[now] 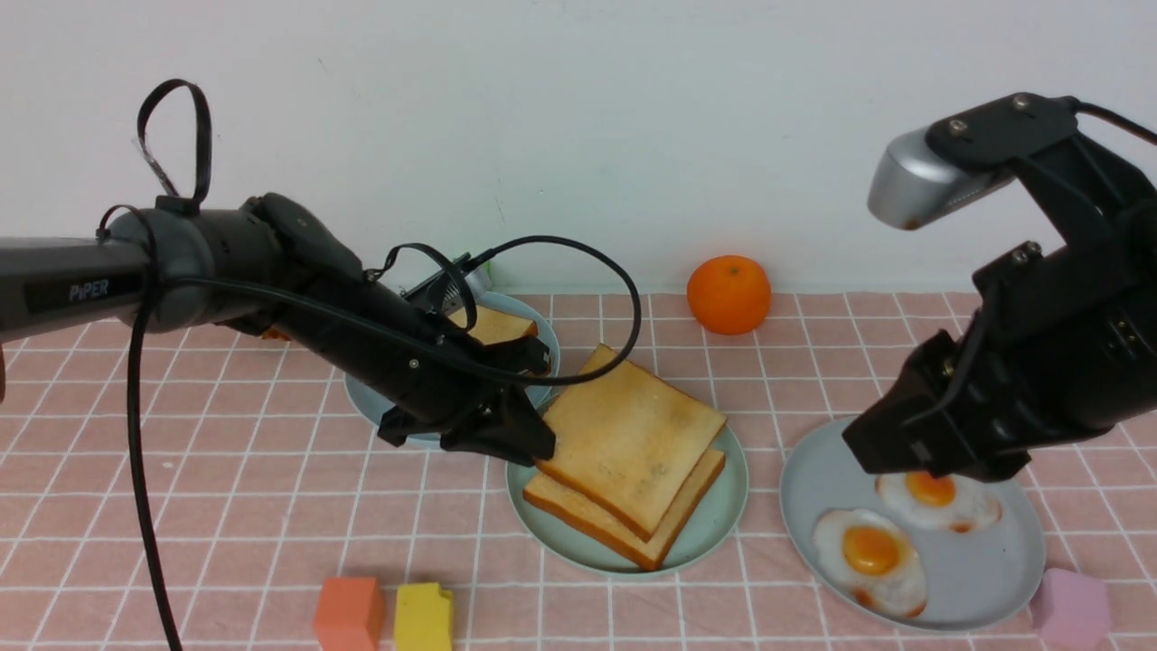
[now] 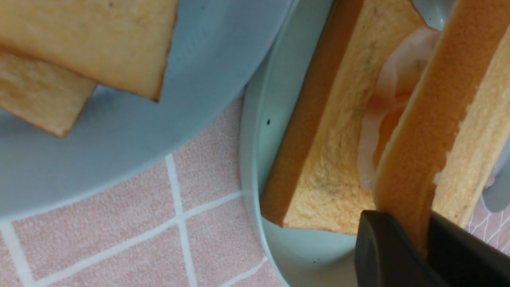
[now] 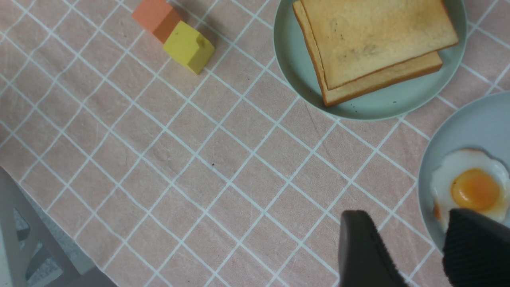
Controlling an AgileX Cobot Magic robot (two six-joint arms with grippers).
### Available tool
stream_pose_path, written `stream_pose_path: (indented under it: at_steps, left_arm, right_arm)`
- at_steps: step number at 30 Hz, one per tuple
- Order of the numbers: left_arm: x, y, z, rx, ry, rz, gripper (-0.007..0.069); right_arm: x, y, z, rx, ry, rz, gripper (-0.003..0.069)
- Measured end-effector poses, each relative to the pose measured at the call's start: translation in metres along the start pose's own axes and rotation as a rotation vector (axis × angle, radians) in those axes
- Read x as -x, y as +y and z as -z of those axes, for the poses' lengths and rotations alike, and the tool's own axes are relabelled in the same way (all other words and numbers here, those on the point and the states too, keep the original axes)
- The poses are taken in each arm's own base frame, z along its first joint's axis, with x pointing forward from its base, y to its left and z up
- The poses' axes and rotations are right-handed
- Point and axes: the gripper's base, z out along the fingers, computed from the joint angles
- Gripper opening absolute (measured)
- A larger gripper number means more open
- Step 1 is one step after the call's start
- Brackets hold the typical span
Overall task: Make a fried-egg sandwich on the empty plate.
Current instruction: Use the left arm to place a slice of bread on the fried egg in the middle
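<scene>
Fried-egg sandwich (image 1: 624, 452) lies on the round mint-green plate (image 1: 723, 506) just below the middle of the frame, and we see its upper toast slice (image 1: 633, 425) sitting askew over the lower toast slice (image 1: 587, 523), whose crust shows along the lower edge. From the left wrist we make out a fried egg (image 2: 370, 151) between the two, white and orange yolk both showing where the upper slice is tilted up. We have the left gripper (image 2: 412, 239) clamped on the edge of that upper slice, while the right gripper (image 3: 408, 215) has its jaws apart with nothing between them, over to the right of the frame near the grey-blue plate (image 1: 967, 592). On that plate, at the lower right, we count two more fried eggs (image 1: 870, 553), one partly behind the gripper. Behind the left arm (image 1: 307, 271), left of centre, we see a pale blue plate (image 1: 550, 334) with loose toast (image 1: 497, 325) on it. Above centre and to the right sits an orange (image 1: 729, 294), and along the bottom of the frame we find an orange block (image 1: 349, 615) beside a yellow block (image 1: 423, 617), with a pink block (image 1: 1073, 608) at the lower right
</scene>
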Motion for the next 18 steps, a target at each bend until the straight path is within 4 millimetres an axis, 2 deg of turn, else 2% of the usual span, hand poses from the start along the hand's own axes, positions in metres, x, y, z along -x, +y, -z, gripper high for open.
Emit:
stream_pose_path:
  at_steps: [6,11,16,18]
  left_arm:
    - [-0.004,0.003,-0.004,-0.008,0.048,0.013,0.0101]
    - [-0.005,0.010,-0.013,0.003,0.076,0.100,0.0101]
    - [-0.005,0.011,-0.014,0.004,0.072,0.115,0.0141]
    - [-0.005,0.010,-0.013,0.004,0.071,0.117,0.0195]
  right_arm:
    - [0.000,0.000,0.000,0.000,0.001,-0.002,0.0326]
    - [-0.001,0.000,0.000,0.002,0.007,-0.023,0.0326]
    - [-0.001,0.000,0.000,0.004,0.012,-0.026,0.0326]
    - [-0.001,0.001,0.002,0.004,0.009,-0.025,0.0326]
